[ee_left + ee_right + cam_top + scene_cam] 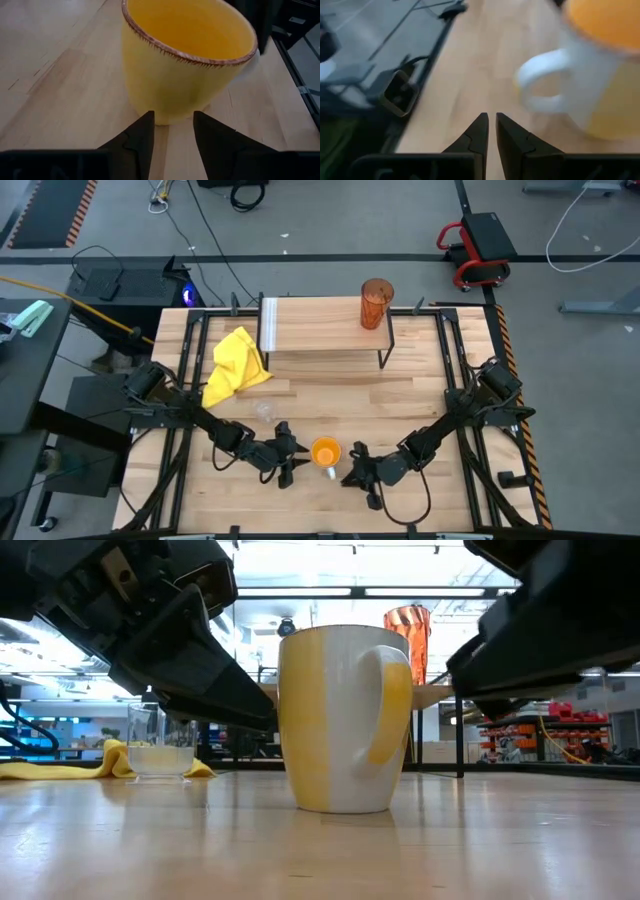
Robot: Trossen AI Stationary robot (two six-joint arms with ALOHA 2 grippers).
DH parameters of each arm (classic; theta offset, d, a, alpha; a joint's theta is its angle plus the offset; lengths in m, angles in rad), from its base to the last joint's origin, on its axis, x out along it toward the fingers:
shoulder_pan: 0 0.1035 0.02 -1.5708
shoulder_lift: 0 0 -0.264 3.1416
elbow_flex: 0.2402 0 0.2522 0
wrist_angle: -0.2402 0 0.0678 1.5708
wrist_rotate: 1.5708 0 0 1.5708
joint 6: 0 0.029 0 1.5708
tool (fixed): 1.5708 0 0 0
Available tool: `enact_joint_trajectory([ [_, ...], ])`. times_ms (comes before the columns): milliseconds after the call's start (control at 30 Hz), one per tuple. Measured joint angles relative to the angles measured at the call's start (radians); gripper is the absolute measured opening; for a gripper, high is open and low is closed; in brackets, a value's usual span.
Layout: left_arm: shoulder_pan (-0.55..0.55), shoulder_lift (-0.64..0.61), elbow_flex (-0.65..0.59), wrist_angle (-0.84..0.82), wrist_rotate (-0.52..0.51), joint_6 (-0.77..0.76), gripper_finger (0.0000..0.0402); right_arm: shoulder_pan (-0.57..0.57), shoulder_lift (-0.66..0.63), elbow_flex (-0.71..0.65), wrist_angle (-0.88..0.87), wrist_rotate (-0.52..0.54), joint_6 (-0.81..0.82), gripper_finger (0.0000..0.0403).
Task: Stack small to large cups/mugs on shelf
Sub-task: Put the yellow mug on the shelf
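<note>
The mug (pixel 325 452), orange inside and yellow and white outside, stands upright near the table's near edge, its handle (pixel 540 82) turned toward my right gripper. My left gripper (pixel 172 120) is open on the mug's left, its tips just short of the mug's lower wall (pixel 170 100). My right gripper (pixel 491 120) is shut and sits just right of the mug, apart from the handle. The small clear glass cup (pixel 265 412) stands on the table behind the left gripper. The amber tumbler (pixel 376 303) stands on the shelf's (pixel 320 330) right end.
A yellow cloth (pixel 235 365) lies crumpled on the table left of the shelf, reaching toward the glass cup. The shelf sits at the table's far side on thin black legs. Black rails run along the table's left and right edges. Bare tabletop lies between mug and shelf.
</note>
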Motion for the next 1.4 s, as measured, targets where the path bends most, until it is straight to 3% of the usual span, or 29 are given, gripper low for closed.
enact_joint_trajectory([
  [333, 0.0, -0.002, 0.0, 0.001, 0.0, -0.001, 0.0148, 0.017, 0.0, 0.0, -0.03, 0.03, 0.077, 0.0061],
  [600, 0.0, -0.002, 0.0, 0.001, 0.0, -0.003, 0.0137, 0.131, 0.0, 0.0, -0.103, 0.068, 0.158, 0.0098],
  [700, -0.001, -0.002, 0.0, 0.0, 0.0, -0.008, 0.0139, 0.218, 0.0, 0.0, -0.138, 0.235, 0.215, 0.01],
  [867, -0.004, -0.002, 0.0, 0.001, 0.0, -0.007, 0.0144, 0.33, 0.015, 0.0, -0.075, 0.743, 0.076, 0.0092],
  [933, -0.005, -0.002, 0.0, 0.0, 0.0, -0.007, 0.0143, 0.335, 0.042, 0.0, -0.055, 0.824, 0.048, 0.0089],
  [1133, -0.005, -0.002, 0.0, 0.003, 0.0, 0.001, 0.0135, 0.255, 0.172, 0.0, 0.025, 0.812, 0.153, 0.0082],
  [1400, -0.005, -0.002, 0.0, 0.002, 0.0, 0.004, 0.0143, 0.228, 0.223, 0.0, 0.229, 0.742, -0.01, 0.0081],
])
